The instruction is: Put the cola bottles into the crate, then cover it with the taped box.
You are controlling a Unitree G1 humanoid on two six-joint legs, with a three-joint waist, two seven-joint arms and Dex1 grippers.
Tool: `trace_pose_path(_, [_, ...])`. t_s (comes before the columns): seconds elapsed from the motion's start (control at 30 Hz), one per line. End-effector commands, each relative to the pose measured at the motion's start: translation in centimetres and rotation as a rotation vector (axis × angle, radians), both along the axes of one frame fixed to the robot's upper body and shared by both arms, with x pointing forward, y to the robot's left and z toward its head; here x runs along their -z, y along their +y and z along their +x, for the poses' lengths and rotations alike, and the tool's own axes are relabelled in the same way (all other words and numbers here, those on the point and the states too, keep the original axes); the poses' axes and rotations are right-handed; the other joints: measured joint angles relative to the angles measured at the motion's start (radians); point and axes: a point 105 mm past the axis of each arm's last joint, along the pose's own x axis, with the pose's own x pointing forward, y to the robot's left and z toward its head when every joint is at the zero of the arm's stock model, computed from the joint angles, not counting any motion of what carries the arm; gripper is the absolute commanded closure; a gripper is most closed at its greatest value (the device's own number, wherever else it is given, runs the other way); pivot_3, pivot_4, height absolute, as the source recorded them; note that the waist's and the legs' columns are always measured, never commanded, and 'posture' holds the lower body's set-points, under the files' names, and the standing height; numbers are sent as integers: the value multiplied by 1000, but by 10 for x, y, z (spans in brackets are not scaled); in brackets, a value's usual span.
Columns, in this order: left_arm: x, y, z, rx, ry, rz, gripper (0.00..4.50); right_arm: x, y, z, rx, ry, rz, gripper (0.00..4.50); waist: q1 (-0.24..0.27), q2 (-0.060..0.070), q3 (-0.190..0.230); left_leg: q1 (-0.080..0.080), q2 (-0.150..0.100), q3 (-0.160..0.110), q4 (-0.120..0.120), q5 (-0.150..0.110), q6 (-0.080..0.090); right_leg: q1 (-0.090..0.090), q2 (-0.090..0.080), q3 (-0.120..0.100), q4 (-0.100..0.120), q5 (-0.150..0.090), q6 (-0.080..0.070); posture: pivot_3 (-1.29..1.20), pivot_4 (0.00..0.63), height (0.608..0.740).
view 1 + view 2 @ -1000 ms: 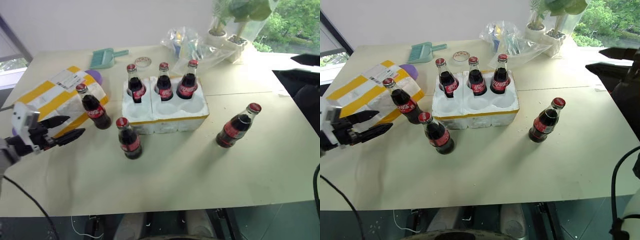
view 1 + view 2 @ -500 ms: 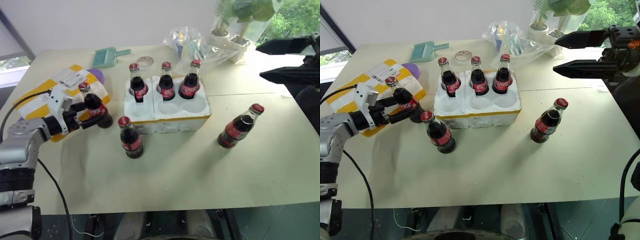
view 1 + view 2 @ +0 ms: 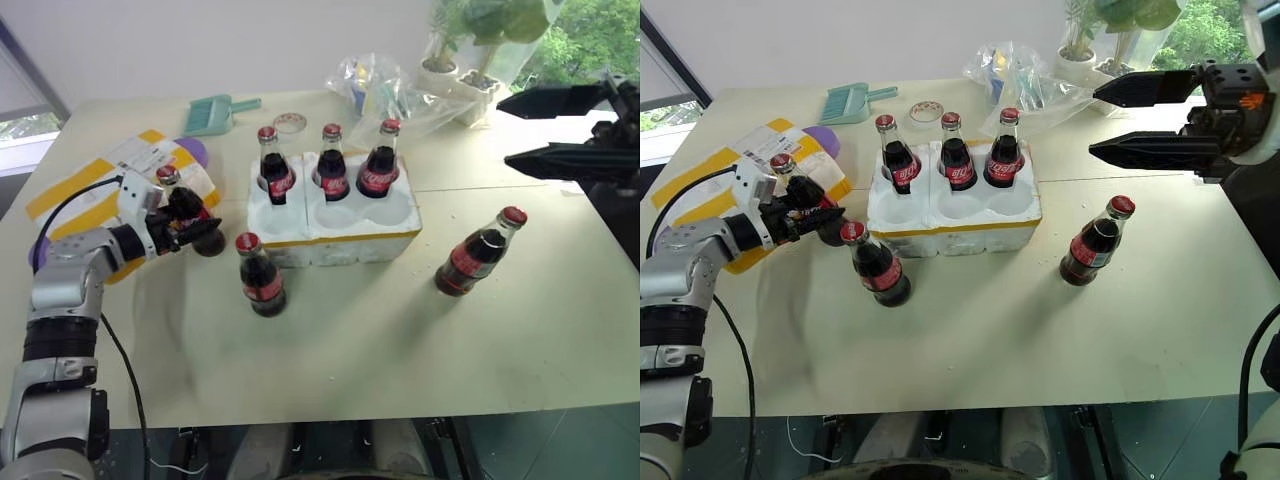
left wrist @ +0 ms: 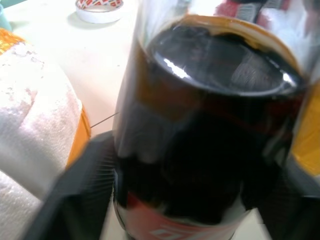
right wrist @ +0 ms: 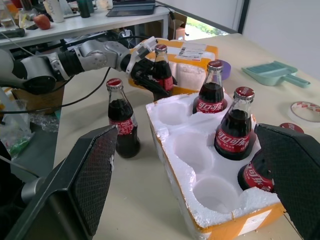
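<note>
While three cola bottles (image 3: 329,163) stand in the crate (image 3: 336,222), the left gripper (image 3: 190,222) closes around a fourth bottle (image 3: 187,211) beside the taped box (image 3: 95,190); next likely lift into an empty well. The right gripper (image 3: 1118,120) hovers wide open.

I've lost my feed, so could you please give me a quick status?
Left gripper closing around a cola bottle beside the taped box. Right gripper open, raised, holding nothing. Crate: three bottles in, three wells free. Nothing blocking.
</note>
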Motion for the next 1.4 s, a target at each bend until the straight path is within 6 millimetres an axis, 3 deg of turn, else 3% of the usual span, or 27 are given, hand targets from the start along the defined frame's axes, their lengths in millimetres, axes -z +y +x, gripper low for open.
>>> trace_pose_path(0.03, [-19,-2,-2,40,-32,-16,1733,-8,3,-6,-16,-54,12,0,0,0,0,0,0,0,0,0,0,0,0,0,0,0,0,0,150,740])
trace_pose_path(0.27, [-62,-6,-14,174,-40,3,1733,1,4,-1,3,-51,23,0,-1,-3,2,-2,0,0,0,0,0,-2,0,0,1,0,0,0,150,740])
trace_pose_path(0.53, [-114,-41,-29,419,-68,13,1733,11,5,-2,18,-39,37,0,2,-5,3,-4,0,0,4,0,0,-2,0,-1,1,0,0,0,150,740])
trace_pose_path(0.77, [-149,-72,-22,544,-132,-36,1733,15,4,-3,46,-37,49,0,0,-6,3,-9,0,-1,10,0,0,-4,1,-2,3,0,0,0,150,740])
trace_pose_path(0.93, [-146,-95,-15,629,-127,-6,1733,18,4,-5,69,-38,53,0,0,-6,3,-9,0,0,10,1,-1,-4,1,-2,3,0,0,0,150,740])
trace_pose_path(1.4, [-109,-118,-4,664,-97,43,1733,14,1,-4,107,-44,86,0,2,-6,4,-13,0,0,12,2,-2,-7,1,-2,4,0,1,0,150,740])
